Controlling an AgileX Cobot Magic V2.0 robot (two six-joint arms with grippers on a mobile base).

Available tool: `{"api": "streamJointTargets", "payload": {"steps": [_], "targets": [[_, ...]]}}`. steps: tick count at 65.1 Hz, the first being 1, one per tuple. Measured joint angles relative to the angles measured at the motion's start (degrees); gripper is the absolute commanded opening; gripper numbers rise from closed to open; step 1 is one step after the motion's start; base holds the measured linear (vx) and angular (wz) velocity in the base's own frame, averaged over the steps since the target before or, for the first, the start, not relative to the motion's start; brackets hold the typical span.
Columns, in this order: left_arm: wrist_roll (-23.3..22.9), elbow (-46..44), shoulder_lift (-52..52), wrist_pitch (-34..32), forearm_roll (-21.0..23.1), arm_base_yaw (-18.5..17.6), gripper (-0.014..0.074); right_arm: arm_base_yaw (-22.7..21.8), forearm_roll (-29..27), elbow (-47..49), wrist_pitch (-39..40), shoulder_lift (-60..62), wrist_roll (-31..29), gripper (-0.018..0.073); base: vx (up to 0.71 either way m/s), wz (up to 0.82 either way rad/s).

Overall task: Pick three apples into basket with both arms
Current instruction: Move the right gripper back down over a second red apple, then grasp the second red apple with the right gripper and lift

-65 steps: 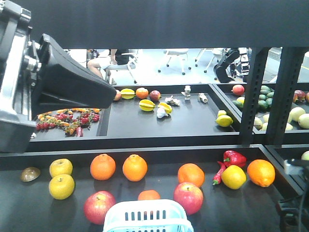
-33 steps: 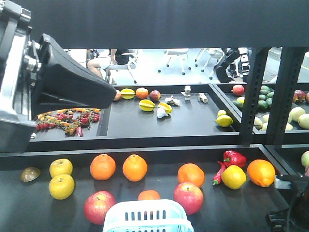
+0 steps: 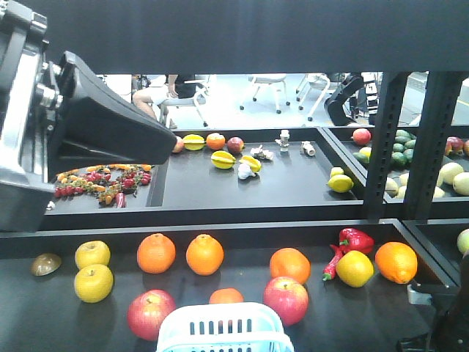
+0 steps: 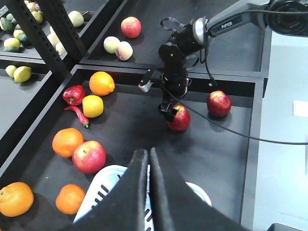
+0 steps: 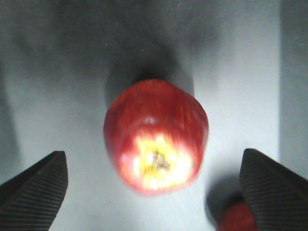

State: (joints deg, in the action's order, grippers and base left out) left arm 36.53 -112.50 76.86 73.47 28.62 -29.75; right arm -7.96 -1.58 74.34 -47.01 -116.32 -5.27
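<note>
Black right claw (image 4: 168, 111): jaws apart, lowered since a second ago, glossy red apple (image 5: 156, 144) between them, centre frame; grasp likely next. Black left claw (image 4: 148, 159): together, empty, above pale aqua slotted plastic basket (image 4: 103, 192), bottom.

A black desk (image 3: 66, 323) with low rims fills the front. Behind it lies a second black tray (image 3: 293, 183), one step higher. Two black metal posts (image 3: 381, 147) with holes stand at the right side. A dark panel (image 3: 256, 37) covers the top. Through the gap behind, a bright room shows a pale floor (image 3: 234, 106) and office chairs (image 3: 267, 84) on white wheeled feet. The light there is strong and white.
</note>
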Motion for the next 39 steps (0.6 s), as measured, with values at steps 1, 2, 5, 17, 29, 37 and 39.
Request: {"api": "streamJointTargets", "payload": {"steps": [1,2,5,17,29,37,39], "targets": [[0.0,0.0,0.0,0.0,0.0,0.0,-0.0008,0.0,0.0,0.05,0.09,-0.13,0.0,0.0688,0.0,0.0],[0.0,0.0,0.0,0.0,0.0,0.0,-0.0008,0.0,0.0,0.05,0.15,-0.27,0.0,0.0687,0.0,0.0],[0.0,0.0,0.0,0.0,0.0,0.0,-0.0008,0.0,-0.02,0.05,0.47,-0.63,-0.02,0.0686,0.0,0.0],[0.0,0.0,0.0,0.0,0.0,0.0,-0.0008,0.0,-0.14,0.06,0.84,-2.37,-0.02,0.0683,0.0,0.0],[0.0,0.0,0.0,0.0,0.0,0.0,-0.0008,0.0,-0.26,0.06,1.42,-4.27,-0.02,0.0677,0.0,0.0],[0.0,0.0,0.0,0.0,0.0,0.0,-0.0008,0.0,-0.26,0.06,2.19,-5.4,-0.02,0.0669,0.0,0.0],[0.0,0.0,0.0,-0.05,0.0,0.0,-0.0008,0.0,-0.26,0.06,2.38,-5.72,-0.02,0.0664,0.0,0.0]]}}
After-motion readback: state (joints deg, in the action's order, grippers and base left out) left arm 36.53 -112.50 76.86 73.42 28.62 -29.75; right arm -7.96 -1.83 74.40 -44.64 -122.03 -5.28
